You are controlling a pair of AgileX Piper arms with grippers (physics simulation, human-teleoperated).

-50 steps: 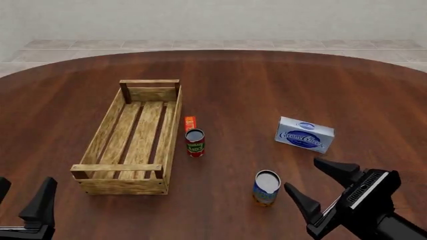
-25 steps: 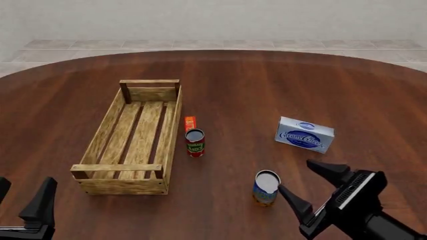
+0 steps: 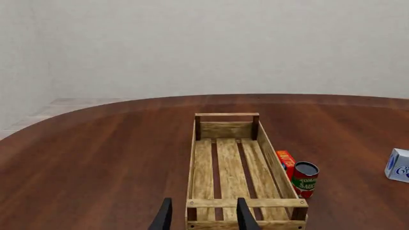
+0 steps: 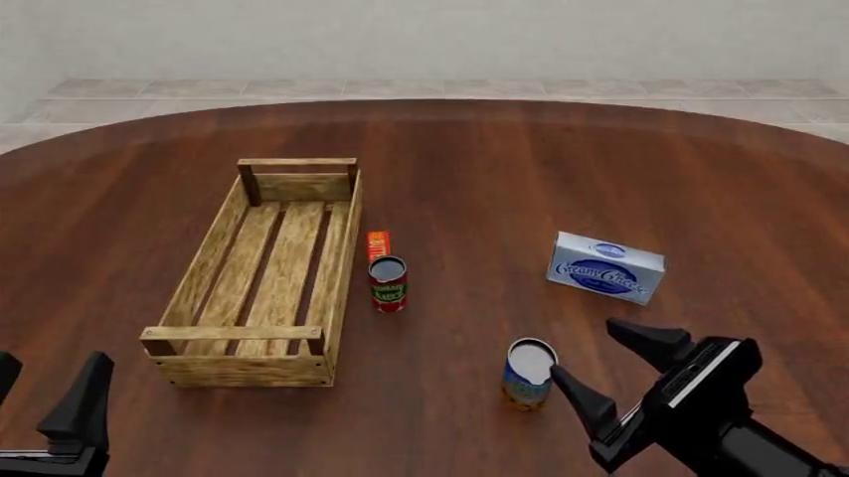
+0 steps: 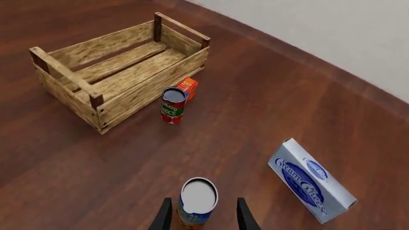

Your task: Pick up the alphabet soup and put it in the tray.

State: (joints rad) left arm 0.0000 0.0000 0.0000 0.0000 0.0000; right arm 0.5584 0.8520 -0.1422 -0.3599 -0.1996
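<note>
The alphabet soup, a can with a blue and orange-yellow label and a pale top, stands upright on the table to the right of the tray's near end. The tray is a long light-wood slatted crate on the left with nothing in it. My right gripper is open just right of the soup, its left fingertip close beside the can. In the right wrist view the soup sits between the two fingers, apart from both. At the near left corner my left gripper is open and holds nothing.
A smaller red-and-green can stands upright beside the tray's right wall, with a small orange box just behind it. A blue-white cream cheese box lies behind the right gripper. The round table's far edge curves along the back.
My right gripper has moved left toward the alphabet soup, so its left finger now lies close beside the can. The left arm and all objects have stayed put.
</note>
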